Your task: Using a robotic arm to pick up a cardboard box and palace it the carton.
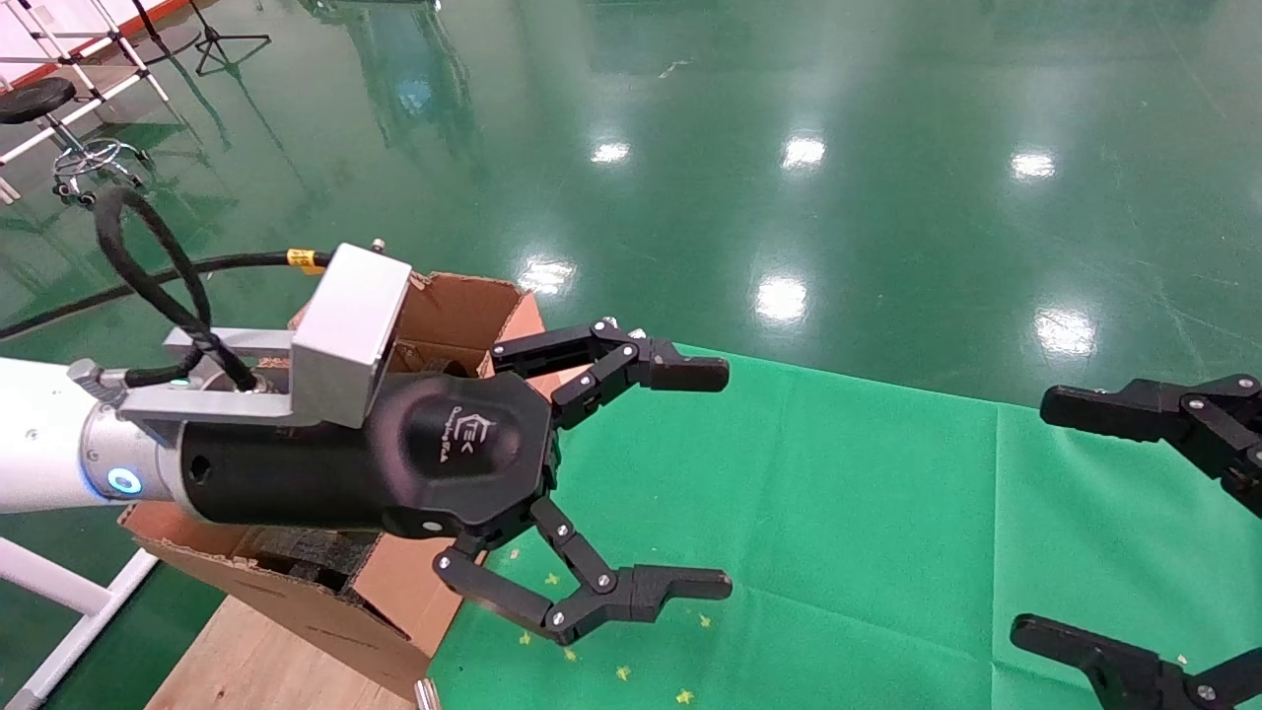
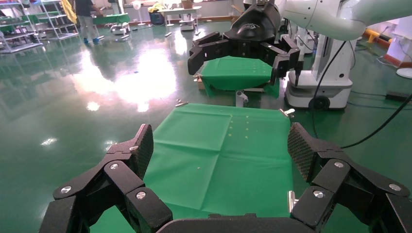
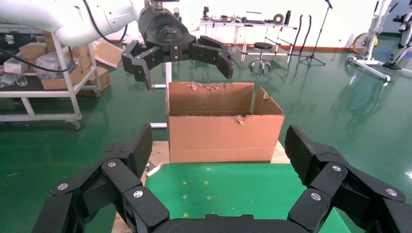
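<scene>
Carton (image 1: 454, 311) just behind spread, empty left hand (image 1: 631, 478)

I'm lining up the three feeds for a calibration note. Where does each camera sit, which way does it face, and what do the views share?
Head view: on the robot's head, looking forward and down at the green cloth; left gripper open by the carton, right gripper open.
Left wrist view: faces across the cloth toward the right gripper.
Right wrist view: faces the carton and left gripper.
Shared: cloth and both grippers.
</scene>
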Robot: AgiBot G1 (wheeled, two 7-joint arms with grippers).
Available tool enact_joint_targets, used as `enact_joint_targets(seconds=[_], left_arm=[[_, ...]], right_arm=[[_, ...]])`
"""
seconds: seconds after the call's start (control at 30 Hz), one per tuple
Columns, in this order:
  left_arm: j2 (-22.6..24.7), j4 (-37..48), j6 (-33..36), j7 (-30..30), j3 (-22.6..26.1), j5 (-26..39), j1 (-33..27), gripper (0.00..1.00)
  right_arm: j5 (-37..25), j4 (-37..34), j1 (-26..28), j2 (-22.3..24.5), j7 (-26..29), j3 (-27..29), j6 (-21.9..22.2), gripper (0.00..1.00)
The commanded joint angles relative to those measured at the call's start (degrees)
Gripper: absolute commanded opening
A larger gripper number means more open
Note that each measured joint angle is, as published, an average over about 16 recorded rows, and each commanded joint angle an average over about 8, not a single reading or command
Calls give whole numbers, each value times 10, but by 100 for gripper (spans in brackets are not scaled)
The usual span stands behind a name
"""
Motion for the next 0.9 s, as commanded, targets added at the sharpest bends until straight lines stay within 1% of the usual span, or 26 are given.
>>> enact_joint_targets(seconds=[0.03,0.9], left_arm=[[0,1,0,0,0,1,-1,100],[0,4,-2,-1,1,3,-3,100]], right_arm=[[0,0,0,0,0,0,0,100],[0,0,0,0,0,0,0,100]])
